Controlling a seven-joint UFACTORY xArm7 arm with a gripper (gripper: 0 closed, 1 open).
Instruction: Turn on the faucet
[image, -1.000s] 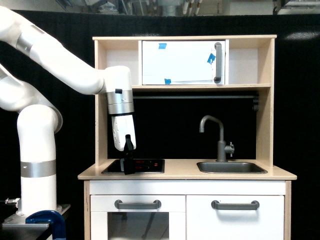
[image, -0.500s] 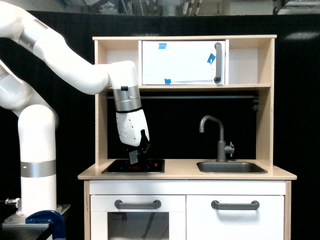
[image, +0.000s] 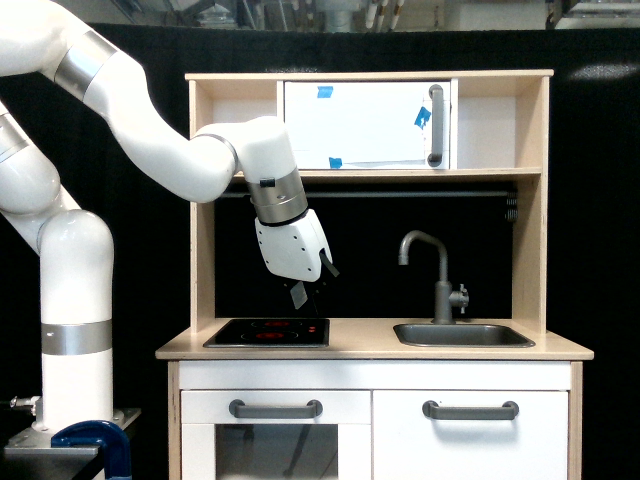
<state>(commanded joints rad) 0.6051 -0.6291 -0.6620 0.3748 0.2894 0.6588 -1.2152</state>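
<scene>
We judge this to be the approach step: our gripper (image: 310, 294) hangs tilted above the stovetop (image: 268, 332), well apart from the faucet (image: 438, 282), which stands at the back of the sink (image: 462, 335) toward the exterior view's right. We can tell that the fingers are apart, as they show with a gap between them. Next we need to cross toward the small lever knob (image: 461, 296) on the faucet's side and meet it squarely.

The tool (image: 309, 293) has lifted off the hob (image: 267, 332) — swinging toward the faucet (image: 438, 277).
</scene>
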